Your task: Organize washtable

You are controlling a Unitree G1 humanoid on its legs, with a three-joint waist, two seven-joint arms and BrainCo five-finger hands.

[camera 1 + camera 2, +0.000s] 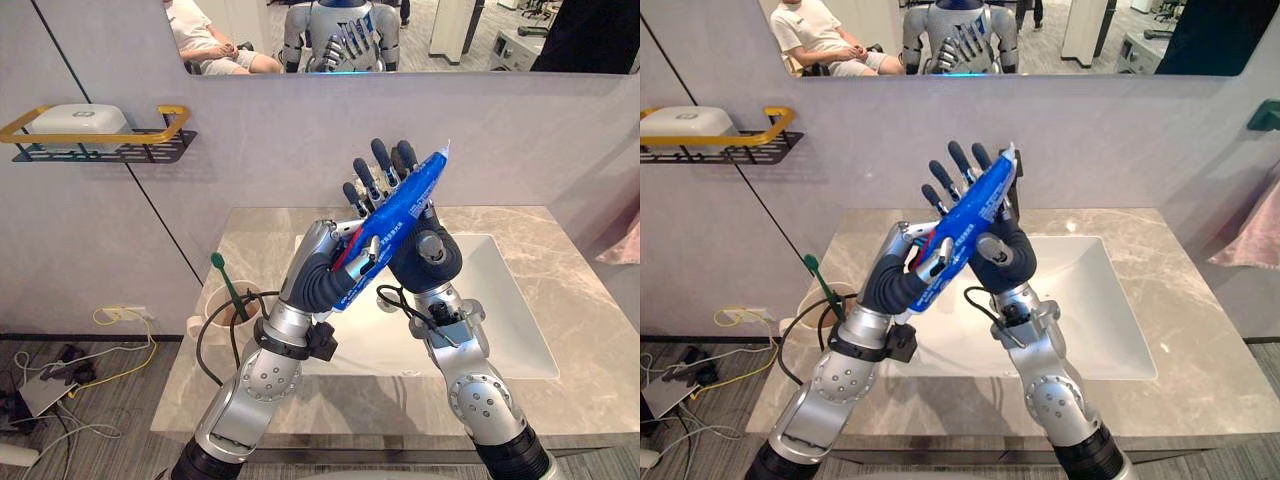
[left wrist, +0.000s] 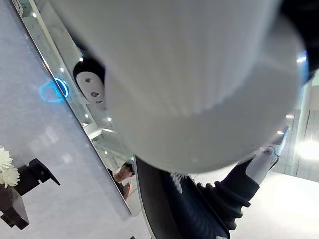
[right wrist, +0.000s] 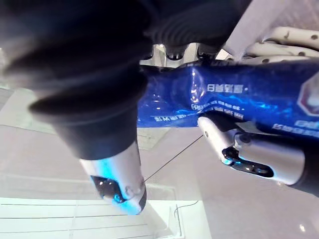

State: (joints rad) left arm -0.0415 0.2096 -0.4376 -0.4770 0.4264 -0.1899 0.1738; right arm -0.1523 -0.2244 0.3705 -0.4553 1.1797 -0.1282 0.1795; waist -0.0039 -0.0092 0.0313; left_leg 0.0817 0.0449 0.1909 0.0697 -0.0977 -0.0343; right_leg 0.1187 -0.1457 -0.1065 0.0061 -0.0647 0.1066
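Raised in front of the robot, both hands meet on a blue toothpaste tube (image 1: 397, 212) above the basin (image 1: 505, 300). The tube slants upward from the robot's left to its right, with its flat crimped end uppermost, well clear of the countertop (image 1: 585, 290).

From where I stand, the left hand (image 1: 325, 275) has its fingers curled round the tube's lower end. The right hand (image 1: 430, 245) is at the upper part. Its fingers (image 1: 380, 160) stand straight up against one face of the tube, and in the right wrist view its thumb (image 3: 239, 147) stands out clear of the tube. So the tube is not yet pinched between thumb and fingers there, and only the left hand has hold of it.

On the marble countertop, just beside the basin on the robot's left, sits a pale cup (image 1: 212, 312). A green toothbrush (image 1: 229, 288) leans in it, head up.

Higher on the wall to the left hangs a dark wire shelf (image 1: 150, 150) with a yellow rail, and a white case (image 1: 78, 120) lies on it. A mirror (image 1: 470, 45) runs along the wall behind the basin, and a seated person (image 1: 205, 40) is reflected in its left part. Something pink (image 1: 627, 245) shows at the far right edge.
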